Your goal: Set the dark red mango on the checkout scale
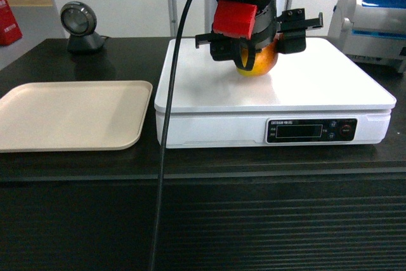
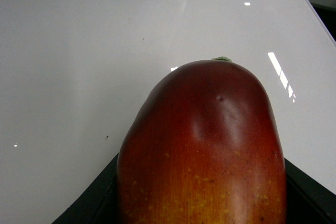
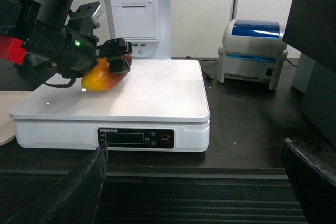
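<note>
The dark red mango [image 1: 259,61] [image 2: 205,150] [image 3: 100,80] is at the back middle of the white scale [image 1: 317,87] [image 2: 79,77] [image 3: 157,93], its yellow underside at or just above the glossy plate. My left gripper [image 1: 257,46] [image 2: 202,203] [image 3: 107,61] is shut on the mango, with black fingers pressed on both sides. The scale stands on the checkout [image 1: 254,220] [image 3: 247,124], a black ribbed-front counter. My right gripper [image 3: 194,192] is open and empty, low in front of the counter to the right of the scale; it is out of the head view.
A beige tray [image 1: 70,115] lies left of the scale. A round scanner [image 1: 82,26] stands at the back left, a blue-lidded label printer [image 1: 374,20] [image 3: 252,51] at the back right, and a white terminal [image 3: 136,19] behind the scale. A black cable [image 1: 168,125] hangs across the scale's left end.
</note>
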Motion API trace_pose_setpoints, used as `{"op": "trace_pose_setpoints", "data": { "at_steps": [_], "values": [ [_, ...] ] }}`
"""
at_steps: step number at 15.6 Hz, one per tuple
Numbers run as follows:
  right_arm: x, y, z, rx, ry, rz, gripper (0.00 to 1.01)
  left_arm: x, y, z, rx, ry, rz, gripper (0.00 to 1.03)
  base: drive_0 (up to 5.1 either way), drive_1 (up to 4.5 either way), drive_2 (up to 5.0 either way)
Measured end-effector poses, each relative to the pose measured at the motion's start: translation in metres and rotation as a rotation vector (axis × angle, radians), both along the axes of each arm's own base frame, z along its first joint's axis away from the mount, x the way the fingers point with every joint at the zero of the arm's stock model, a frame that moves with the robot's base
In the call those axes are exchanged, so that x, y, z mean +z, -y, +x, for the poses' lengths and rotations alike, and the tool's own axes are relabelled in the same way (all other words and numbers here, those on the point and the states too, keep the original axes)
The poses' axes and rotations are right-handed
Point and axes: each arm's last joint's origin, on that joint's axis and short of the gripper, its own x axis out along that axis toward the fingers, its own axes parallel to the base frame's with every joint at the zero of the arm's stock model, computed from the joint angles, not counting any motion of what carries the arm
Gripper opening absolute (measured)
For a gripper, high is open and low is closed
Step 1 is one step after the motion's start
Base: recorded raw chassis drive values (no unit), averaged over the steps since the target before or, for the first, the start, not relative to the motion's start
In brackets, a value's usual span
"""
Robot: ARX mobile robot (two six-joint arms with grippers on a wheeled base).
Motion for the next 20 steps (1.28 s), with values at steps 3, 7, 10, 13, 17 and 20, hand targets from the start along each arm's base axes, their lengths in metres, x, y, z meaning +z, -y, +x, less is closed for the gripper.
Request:
{"op": "trace_pose_setpoints", "data": {
  "at_steps": [3, 7, 10, 13, 17, 20],
  "values": [
    [0.0, 0.0, 0.0, 0.0, 0.0, 0.0, 0.98, -0.008, 0.003, 0.0, -0.006, -0.019, 0.027, 0.74, 0.0, 0.0, 0.0],
    [0.0, 0.0, 0.0, 0.0, 0.0, 0.0, 0.98, -0.011, 0.005, 0.001, -0.014, -0.013, 0.032, 0.78, 0.0, 0.0, 0.0],
    [0.0, 0.0, 0.0, 0.0, 0.0, 0.0, 0.98, -0.01, 0.007, 0.001, -0.035, 0.023, 0.018, 0.99, 0.0, 0.0, 0.0],
    [0.0, 0.0, 0.0, 0.0, 0.0, 0.0, 0.98, -0.01, 0.006, -0.001, -0.056, 0.048, 0.029, 0.98, 0.0, 0.0, 0.0],
    [0.0, 0.0, 0.0, 0.0, 0.0, 0.0, 0.98, 0.016, 0.008, -0.019, -0.11, 0.135, -0.014, 0.98, 0.0, 0.0, 0.0],
    [0.0, 0.0, 0.0, 0.0, 0.0, 0.0, 0.98, 0.05, 0.005, -0.041, -0.158, 0.27, -0.111, 0.98, 0.0, 0.0, 0.0]
  ]
}}
